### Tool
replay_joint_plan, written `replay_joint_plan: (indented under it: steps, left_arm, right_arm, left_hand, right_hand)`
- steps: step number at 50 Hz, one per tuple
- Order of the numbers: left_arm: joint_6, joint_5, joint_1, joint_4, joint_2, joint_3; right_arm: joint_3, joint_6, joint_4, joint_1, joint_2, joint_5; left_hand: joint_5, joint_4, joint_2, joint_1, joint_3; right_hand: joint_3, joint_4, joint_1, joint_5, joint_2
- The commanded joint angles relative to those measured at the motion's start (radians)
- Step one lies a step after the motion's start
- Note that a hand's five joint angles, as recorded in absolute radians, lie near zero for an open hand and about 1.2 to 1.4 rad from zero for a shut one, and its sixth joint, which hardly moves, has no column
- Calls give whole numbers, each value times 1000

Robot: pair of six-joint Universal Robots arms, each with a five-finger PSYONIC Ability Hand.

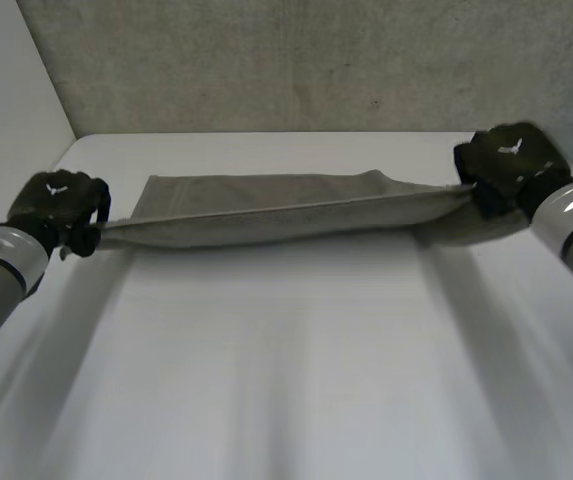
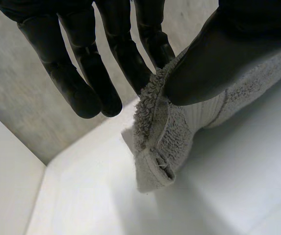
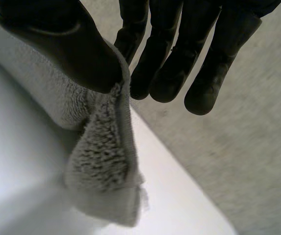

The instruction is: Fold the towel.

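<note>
The towel (image 1: 286, 205) was stretched in a long grey band across the far part of the table (image 1: 286, 380), pulled between the two hands. Its near edge ran taut and nearly straight from one hand to the other, rising a little toward the right. A second layer showed behind that edge, sagging toward the table. Whether that lower layer touched the table could not be told.

The left hand (image 1: 56, 205) held the towel's left end. In the left wrist view the thumb (image 2: 218, 54) pressed the cloth against a finger (image 2: 135, 63), and a short tuft of the corner hung below the pinch, above the table. The other fingers stood straight and apart from the cloth.

The right hand (image 1: 506, 165) held the right end in the same way, close to the table's far right corner. Its thumb (image 3: 57, 39) clamped the doubled corner against a finger (image 3: 130, 34), and the loose tip drooped below.

A rough grey wall (image 1: 316, 60) stood just behind the table, near the right hand. A plain white panel (image 1: 6, 80) closed the table's left side, beside the left hand.
</note>
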Motion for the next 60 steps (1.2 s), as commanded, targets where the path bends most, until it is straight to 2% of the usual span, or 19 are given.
replay_joint_plan:
  steps: [1, 5, 8, 16, 25, 28, 30, 36, 38, 39, 41, 44, 49, 53, 60]
  left_arm:
    - [-4, 5, -4, -2, 119, -45]
    - [4, 12, -1, -20, 208, -74]
    - [7, 37, 2, -43, 265, -94]
    - [9, 101, 28, -139, 382, -131]
    - [13, 120, 24, -146, 370, -133]
    - [39, 120, 22, -142, 288, -119]
    - [85, 107, 15, -143, 183, -76]
    - [136, 75, -25, -152, 21, 22]
    - [141, 14, -76, -152, -81, 108]
    - [141, 14, -76, -152, -81, 108]
    - [142, -49, -93, -151, -164, 191]
    - [142, -74, -98, -151, -206, 232]
    - [136, -120, -110, -152, -337, 402]
    - [133, -129, -119, -146, -394, 476]
    - [133, -208, -160, -154, -529, 640]
  right_arm:
    - [0, -276, 186, 2, -96, 13]
    - [15, -495, 346, 2, -103, 19]
    - [10, -567, 443, 4, -123, 21]
    - [-13, -569, 486, -7, -210, 19]
    - [-22, -543, 480, -8, -220, 1]
    - [-29, -543, 476, -2, -139, -12]
    - [-65, -543, 477, 2, -30, -7]
    - [-155, -546, 473, 9, 121, 5]
    - [-248, -544, 471, 33, 238, 21]
    - [-249, -544, 471, 33, 239, 21]
    - [-351, -546, 465, 62, 347, 51]
    - [-405, -549, 457, 78, 394, 68]
    - [-571, -558, 349, 113, 556, 108]
    - [-619, -560, 272, 119, 615, 117]
    - [-687, -586, 108, 151, 722, 126]
  left_hand:
    - [-270, -123, -109, -61, -155]
    - [-270, -123, -109, -61, -155]
    - [-270, -123, -109, -61, -155]
    - [-270, -123, -109, -61, -155]
    - [-270, -123, -109, -61, -155]
    - [-270, -123, -109, -61, -155]
    - [-270, -123, -109, -61, -155]
    - [-270, -123, -109, -61, -155]
    - [-270, -123, -109, -61, -155]
    - [-270, -123, -109, -61, -155]
    - [-270, -123, -109, -61, -155]
    - [-270, -123, -109, -61, -155]
    - [-270, -123, -109, -61, -155]
    - [-270, -123, -109, -61, -155]
    - [-270, -123, -109, -61, -155]
  right_hand:
    - [59, 56, 60, 51, 61]
    - [59, 56, 60, 51, 61]
    - [59, 56, 60, 51, 61]
    - [59, 56, 60, 51, 61]
    - [59, 56, 60, 51, 61]
    - [59, 56, 60, 51, 61]
    - [59, 56, 60, 51, 61]
    - [59, 56, 60, 51, 61]
    - [59, 56, 60, 51, 61]
    - [59, 56, 60, 51, 61]
    - [59, 56, 60, 51, 61]
    - [59, 56, 60, 51, 61]
    - [59, 56, 60, 51, 61]
    - [59, 56, 60, 51, 61]
    - [59, 56, 60, 51, 61]
